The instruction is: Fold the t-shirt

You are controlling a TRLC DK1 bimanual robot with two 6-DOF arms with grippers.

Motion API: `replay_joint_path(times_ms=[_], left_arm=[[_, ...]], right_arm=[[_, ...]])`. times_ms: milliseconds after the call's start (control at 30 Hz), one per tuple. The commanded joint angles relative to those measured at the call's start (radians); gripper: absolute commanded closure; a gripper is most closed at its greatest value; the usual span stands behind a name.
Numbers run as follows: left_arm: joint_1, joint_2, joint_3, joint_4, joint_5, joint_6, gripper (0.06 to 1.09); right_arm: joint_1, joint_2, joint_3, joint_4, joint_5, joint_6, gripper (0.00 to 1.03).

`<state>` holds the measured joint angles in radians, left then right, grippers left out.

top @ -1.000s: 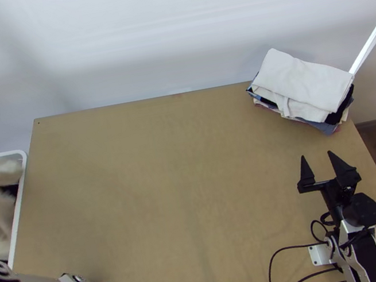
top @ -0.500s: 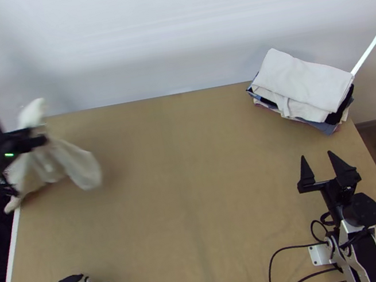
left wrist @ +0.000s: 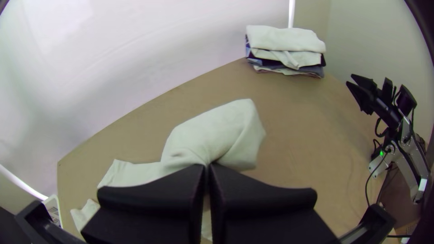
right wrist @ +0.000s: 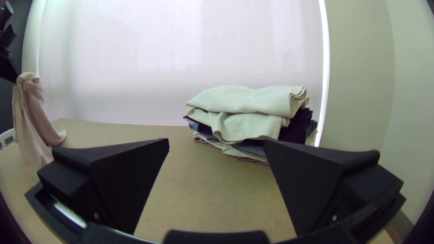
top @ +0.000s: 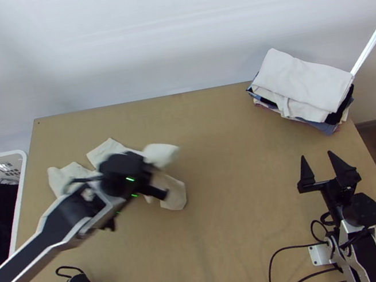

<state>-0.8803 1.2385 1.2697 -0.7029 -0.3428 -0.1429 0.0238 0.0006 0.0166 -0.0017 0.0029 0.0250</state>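
While holding right tool [top: 316, 155] spread wide, pinches bunched t-shirt [top: 173, 194] in left tool [top: 151, 178], lengthwise roughly left-to-right, pointing two ends leftward!

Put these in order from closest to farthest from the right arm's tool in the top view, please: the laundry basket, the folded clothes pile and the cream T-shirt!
From the right tool:
1. Folded clothes pile: nearest, at the table's far right corner.
2. Cream T-shirt: in the middle, left part of the table.
3. Laundry basket: farthest, at the left edge.
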Motion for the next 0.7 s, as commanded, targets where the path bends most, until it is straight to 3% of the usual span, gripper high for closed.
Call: replay_joint_path(times_ms=[0, 267, 433, 467, 500, 567, 600, 667], left_arm=[[-0.085, 0.101, 0.01, 0.06, -0.021, -0.05, 1.05], [-0.226, 0.421, 0.241, 0.068, -0.019, -0.167, 1.05], [-0.295, 0.495, 0.3, 0.08, -0.013, -0.228, 1.05], [-0.301, 0.495, 0.298, 0.089, -0.012, -0.244, 0.99], [-0.306, 0.492, 0.298, 0.091, 0.014, -0.253, 0.8], [-0.306, 0.473, 0.303, 0.089, 0.047, -0.254, 0.24], [-0.304, 0.464, 0.312, 0.083, 0.062, -0.254, 0.1], [-0.286, 0.427, 0.319, 0.082, 0.064, -0.27, 0.1]], right_arm=[[-0.002, -0.002, -0.007, -0.012, 0.005, -0.005, 0.04], [-0.002, -0.002, -0.007, -0.012, 0.005, -0.005, 0.04], [-0.002, -0.002, -0.007, -0.012, 0.005, -0.005, 0.04], [-0.002, -0.002, -0.007, -0.012, 0.003, -0.005, 0.04], [-0.002, -0.002, -0.007, -0.012, 0.005, -0.005, 0.04], [-0.002, -0.002, -0.007, -0.012, 0.005, -0.005, 0.04], [-0.002, -0.002, -0.007, -0.012, 0.005, -0.005, 0.04], [-0.002, -0.002, -0.007, -0.012, 0.005, -0.005, 0.04]])
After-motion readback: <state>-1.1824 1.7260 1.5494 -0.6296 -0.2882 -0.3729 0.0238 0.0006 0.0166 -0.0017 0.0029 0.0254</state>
